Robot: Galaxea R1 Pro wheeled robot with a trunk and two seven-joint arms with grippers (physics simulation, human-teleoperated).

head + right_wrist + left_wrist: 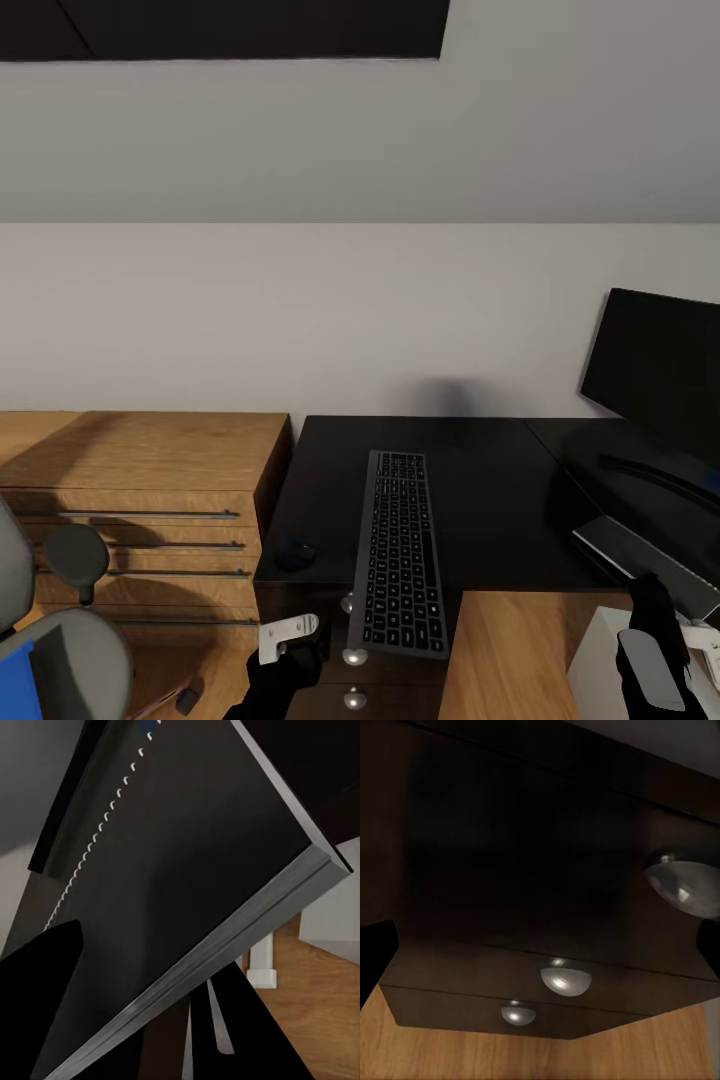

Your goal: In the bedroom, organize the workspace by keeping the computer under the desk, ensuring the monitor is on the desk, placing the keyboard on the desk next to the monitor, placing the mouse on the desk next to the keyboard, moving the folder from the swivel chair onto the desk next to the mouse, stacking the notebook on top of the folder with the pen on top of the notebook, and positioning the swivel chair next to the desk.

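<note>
Notebook (172, 870) sits pinched between the right gripper's (655, 640) fingers, low by the desk (480, 500); left gripper (290, 650) gapes wide.

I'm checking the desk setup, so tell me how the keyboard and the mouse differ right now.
The keyboard is long, flat and grey with rows of dark keys; the mouse is a small, rounded, dark lump that nearly blends into the desk. The keyboard's near end juts past the desk's front edge, while the mouse sits wholly on top, near the left corner. Both lie on the desk, side by side but apart.

Desk (480, 500) glossy black; dresser (150, 470) matt wood; drawer knobs (565, 980) shiny metal.
</note>
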